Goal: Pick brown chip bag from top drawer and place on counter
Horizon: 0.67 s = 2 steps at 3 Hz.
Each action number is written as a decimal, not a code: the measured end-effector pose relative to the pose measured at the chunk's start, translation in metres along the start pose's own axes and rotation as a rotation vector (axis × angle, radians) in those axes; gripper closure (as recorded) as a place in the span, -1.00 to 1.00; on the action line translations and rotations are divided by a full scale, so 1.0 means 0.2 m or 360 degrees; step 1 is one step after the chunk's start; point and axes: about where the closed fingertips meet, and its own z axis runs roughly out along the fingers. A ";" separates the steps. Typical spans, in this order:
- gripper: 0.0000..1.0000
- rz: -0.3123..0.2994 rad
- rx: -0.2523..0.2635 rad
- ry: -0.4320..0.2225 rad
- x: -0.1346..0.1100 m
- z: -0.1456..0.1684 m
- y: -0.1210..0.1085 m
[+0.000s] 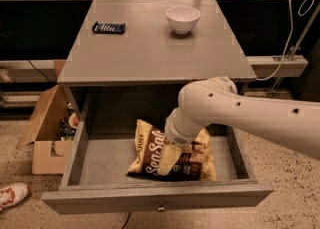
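Note:
The brown chip bag with white "Sea Salt" lettering lies flat in the open top drawer, right of its middle. My white arm reaches in from the right, and its wrist hangs over the bag. My gripper points down onto the middle of the bag and is visible below the wrist. The grey counter is the cabinet top above the drawer.
A white bowl stands at the counter's back right and a small dark bar wrapper lies at its back left. An open cardboard box and a shoe are on the floor at the left.

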 end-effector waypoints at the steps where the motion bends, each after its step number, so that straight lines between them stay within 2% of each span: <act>1: -0.62 -0.0010 0.0008 -0.0037 0.02 0.04 -0.01; 2: -0.17 -0.0034 -0.0013 -0.0083 0.01 0.09 0.00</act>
